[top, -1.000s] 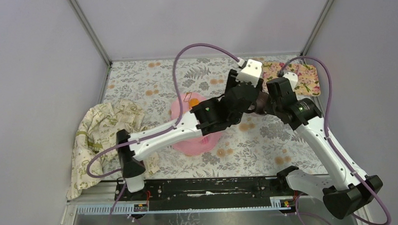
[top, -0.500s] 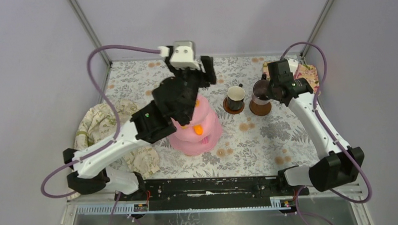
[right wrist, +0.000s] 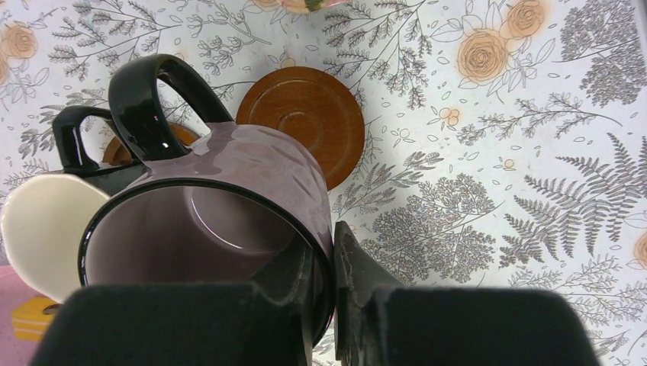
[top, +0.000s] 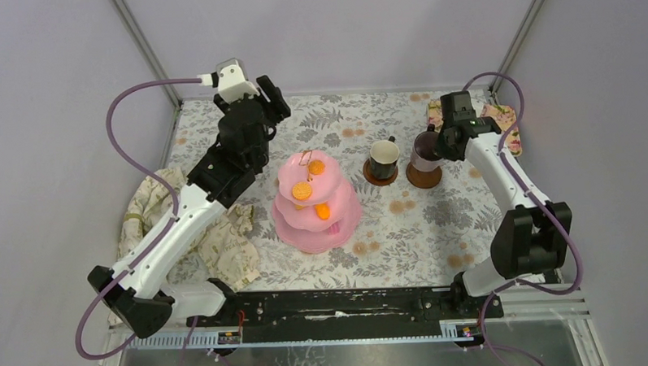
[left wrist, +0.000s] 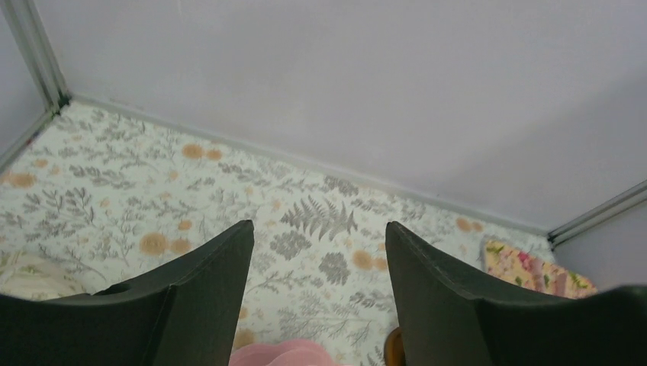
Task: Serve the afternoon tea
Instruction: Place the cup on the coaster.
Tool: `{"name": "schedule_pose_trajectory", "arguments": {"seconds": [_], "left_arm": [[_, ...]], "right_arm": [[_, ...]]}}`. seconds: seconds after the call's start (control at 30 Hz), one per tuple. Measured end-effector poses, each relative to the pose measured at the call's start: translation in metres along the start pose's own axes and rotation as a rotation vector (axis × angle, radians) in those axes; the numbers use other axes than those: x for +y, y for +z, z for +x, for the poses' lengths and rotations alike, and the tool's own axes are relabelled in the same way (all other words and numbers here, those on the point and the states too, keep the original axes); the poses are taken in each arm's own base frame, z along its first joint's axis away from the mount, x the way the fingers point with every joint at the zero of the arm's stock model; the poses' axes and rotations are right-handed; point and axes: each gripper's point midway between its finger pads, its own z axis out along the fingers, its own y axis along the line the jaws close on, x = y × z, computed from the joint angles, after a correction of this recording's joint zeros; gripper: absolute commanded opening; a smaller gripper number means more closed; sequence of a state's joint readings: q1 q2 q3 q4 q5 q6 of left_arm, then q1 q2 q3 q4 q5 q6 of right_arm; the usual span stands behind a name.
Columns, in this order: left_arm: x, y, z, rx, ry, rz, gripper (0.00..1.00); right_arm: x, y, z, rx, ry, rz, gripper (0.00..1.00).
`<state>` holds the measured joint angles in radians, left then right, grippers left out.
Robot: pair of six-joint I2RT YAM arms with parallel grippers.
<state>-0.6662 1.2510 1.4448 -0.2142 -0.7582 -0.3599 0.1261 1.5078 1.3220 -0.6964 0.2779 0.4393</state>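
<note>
Floral-clothed table holds the pink cake stand — your left pincer gapes empty, beyond and left of the stand, while right of the stand your right pincer clamps the rim of the tilted purple mug over a bare saucer.

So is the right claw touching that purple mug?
Touching. The right wrist view shows the right gripper pinching the purple mug at its rim, one finger inside, one outside.

Left arm: extended forward toward the far left, wrist raised. Left claw: 2 fingers spread apart, nothing between them. Right arm: reaches forward, elbow bent. Right claw: 2 fingers clamped across the wall of the purple mug.
</note>
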Motion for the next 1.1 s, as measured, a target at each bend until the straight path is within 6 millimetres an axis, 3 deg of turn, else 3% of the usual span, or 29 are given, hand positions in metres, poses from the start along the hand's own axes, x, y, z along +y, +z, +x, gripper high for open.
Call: {"name": "schedule_pose_trajectory", "arguments": {"seconds": [0.17, 0.37, 1.1], "left_arm": [[0.021, 0.013, 0.049, 0.097, -0.010, -0.028, 0.71], [0.029, 0.014, 0.077, 0.150, -0.029, -0.037, 0.71], [0.058, 0.016, 0.097, 0.180, -0.051, -0.081, 0.70]], "right_arm": [[0.000, 0.015, 0.004, 0.037, 0.010, 0.007, 0.00], [-0.001, 0.032, 0.007, 0.067, 0.024, 0.016, 0.00], [-0.006, 0.073, 0.021, 0.136, 0.040, 0.063, 0.00]]}}
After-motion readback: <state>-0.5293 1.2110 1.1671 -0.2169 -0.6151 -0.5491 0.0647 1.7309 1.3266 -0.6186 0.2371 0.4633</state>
